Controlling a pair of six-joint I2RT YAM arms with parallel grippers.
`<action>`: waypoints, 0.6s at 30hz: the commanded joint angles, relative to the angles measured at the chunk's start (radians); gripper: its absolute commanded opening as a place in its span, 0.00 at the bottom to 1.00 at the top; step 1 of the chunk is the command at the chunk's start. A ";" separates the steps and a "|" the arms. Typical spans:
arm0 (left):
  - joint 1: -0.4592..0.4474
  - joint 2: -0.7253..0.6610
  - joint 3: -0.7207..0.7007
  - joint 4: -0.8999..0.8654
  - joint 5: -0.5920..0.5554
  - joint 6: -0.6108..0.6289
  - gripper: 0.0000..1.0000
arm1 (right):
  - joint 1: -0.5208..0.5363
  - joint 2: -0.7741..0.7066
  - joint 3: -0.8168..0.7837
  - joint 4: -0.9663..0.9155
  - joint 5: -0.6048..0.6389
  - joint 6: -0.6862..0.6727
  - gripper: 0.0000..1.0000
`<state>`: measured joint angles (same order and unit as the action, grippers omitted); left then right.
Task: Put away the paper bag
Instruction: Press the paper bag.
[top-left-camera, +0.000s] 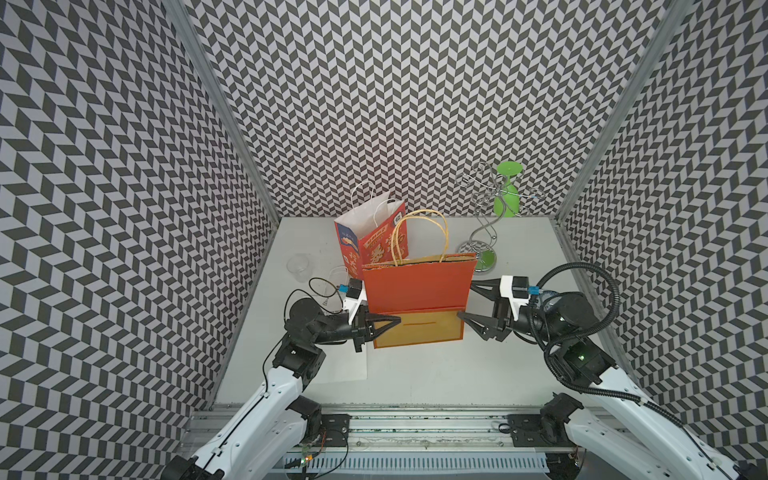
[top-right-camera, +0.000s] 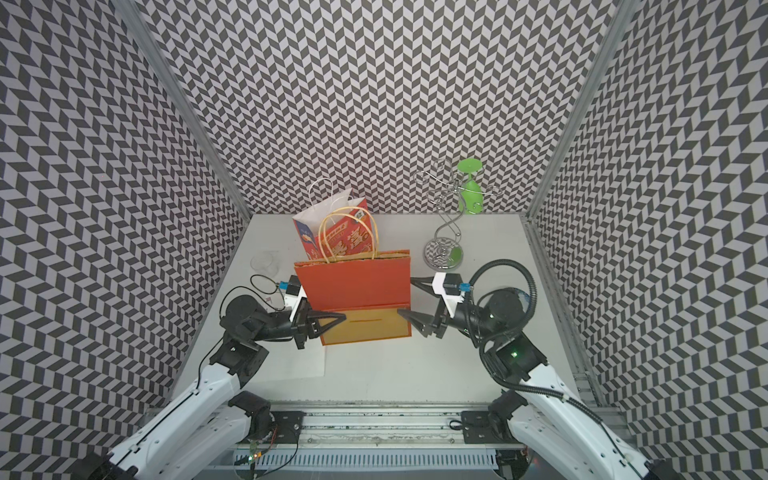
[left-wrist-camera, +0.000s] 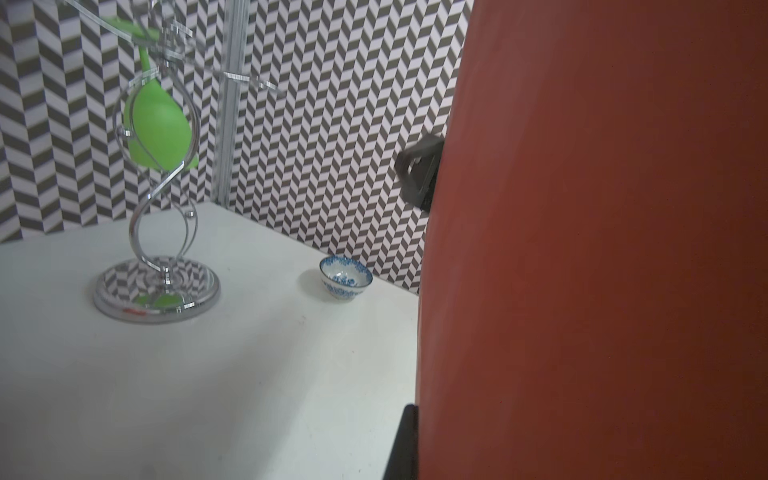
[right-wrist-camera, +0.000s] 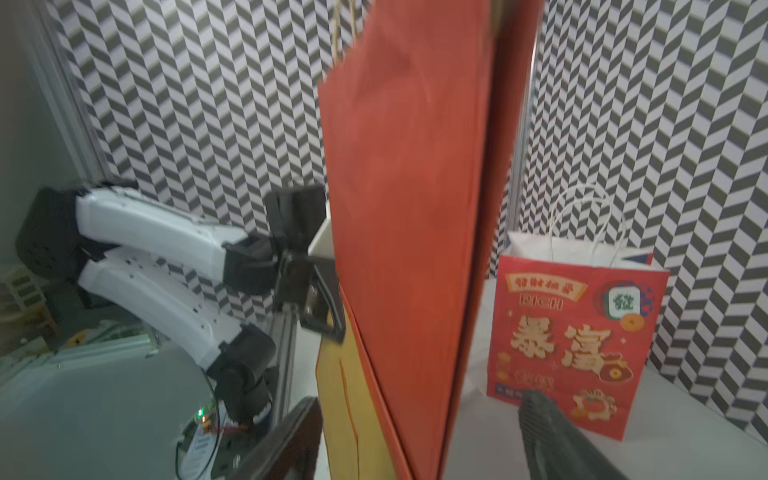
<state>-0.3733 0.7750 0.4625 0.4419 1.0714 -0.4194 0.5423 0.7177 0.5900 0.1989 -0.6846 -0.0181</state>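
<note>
L claw (top-left-camera: 390, 318) was clamped tight on the paper bag (top-left-camera: 419, 286), biting its left edge low down, by the fold line. One finger showed in front; the other was hidden behind the paper. R claw (top-left-camera: 465, 300) stood wide, jaws spread either side of the bag's right edge, not squeezing it.

Writing: none on the held bag. The printed bag (right-wrist-camera: 573, 340) behind it carried two big gold Chinese chars, a small banner of chars above them and a mahjong-tile picture at its top corner. A short line of Latin letters was too blurred to read for sure.

Paper bag itself: orange-red, pressed flat, held upright at the ctr of the table (top-left-camera: 415, 374), broad face toward the near side. Below the fold a kraft-yellow bottom panel showed w/ an orange outline. Two twisted tan handles stood up from the top rim. Couldn't tell if its bottom edge touched the table.

Room: the printed bag stood open just behind, far-left of ctr; touching or not, can't tell. A wire stand (top-left-camera: 471, 253) w/ a green glass (top-left-camera: 506, 201) hung upside down sat far right, near the R claw's far finger. A clear cup (top-left-camera: 298, 266) sat left, near the L claw's wrist. A small blue-and-white bowl (left-wrist-camera: 345, 279) sat by the right wall. Bare tabletop ran from the bag to the near rail, w/ patterned walls close on three sides.
</note>
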 joint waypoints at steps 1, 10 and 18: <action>-0.010 -0.028 0.056 0.005 -0.012 0.007 0.00 | 0.004 -0.037 -0.008 -0.119 -0.024 -0.110 0.78; -0.061 -0.021 0.070 0.028 0.000 -0.002 0.00 | 0.006 0.084 0.014 0.177 -0.288 0.153 0.51; -0.083 -0.009 0.066 0.017 0.006 0.005 0.00 | 0.015 0.103 0.023 0.219 -0.306 0.142 0.09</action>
<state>-0.4503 0.7666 0.5102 0.4469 1.0672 -0.4194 0.5491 0.8227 0.5808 0.3302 -0.9543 0.1112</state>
